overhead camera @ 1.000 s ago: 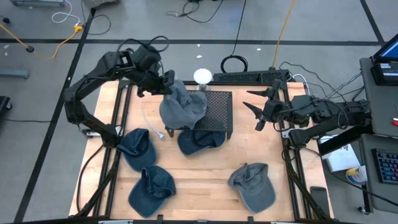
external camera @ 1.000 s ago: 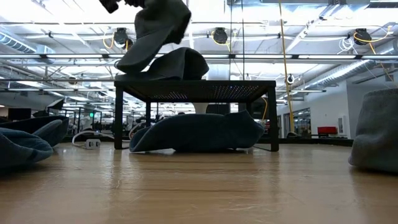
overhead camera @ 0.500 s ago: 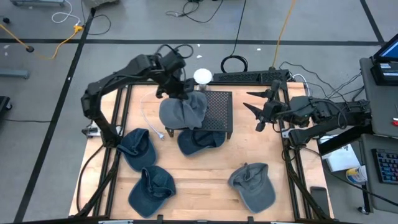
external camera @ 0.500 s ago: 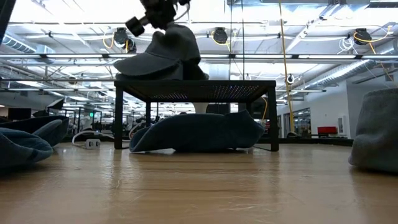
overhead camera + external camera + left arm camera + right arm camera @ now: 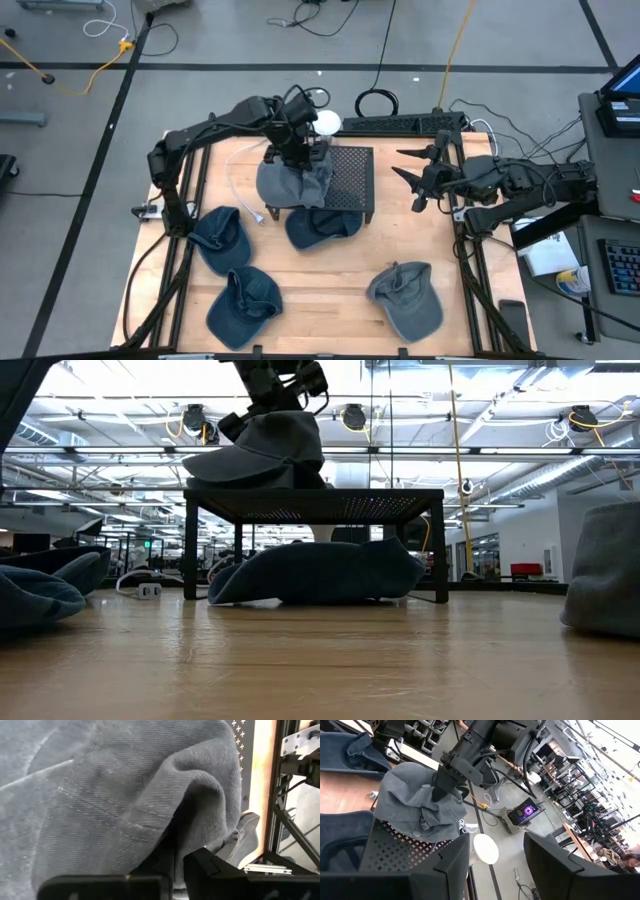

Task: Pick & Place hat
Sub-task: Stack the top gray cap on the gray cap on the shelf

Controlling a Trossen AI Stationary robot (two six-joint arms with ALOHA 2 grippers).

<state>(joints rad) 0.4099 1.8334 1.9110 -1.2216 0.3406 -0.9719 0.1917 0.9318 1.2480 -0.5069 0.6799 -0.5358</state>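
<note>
the left gripper (image 5: 298,152) pinched the grey hat (image 5: 292,182) on the black stand (image 5: 350,183), upper middle. placing looked nearly done; next, letting go. the right gripper (image 5: 412,180) waited spread at right.

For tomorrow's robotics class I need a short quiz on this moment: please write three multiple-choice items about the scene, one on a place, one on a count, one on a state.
1. Where does the grey hat under the left gripper lie?
A. On the black mesh stand
B. On the floor
C. In a box

2. How many hats lie on the wooden table, outside the stand?
A. One
B. Three
C. Six

3. How is the right gripper?
A. Holding a hat
B. Open and empty, at the table's right edge
C. Under the stand

Answers: 1 A, the low view shows it on the stand's top. 2 B, two blue and one grey. 3 B, its fingers stand apart.
</note>
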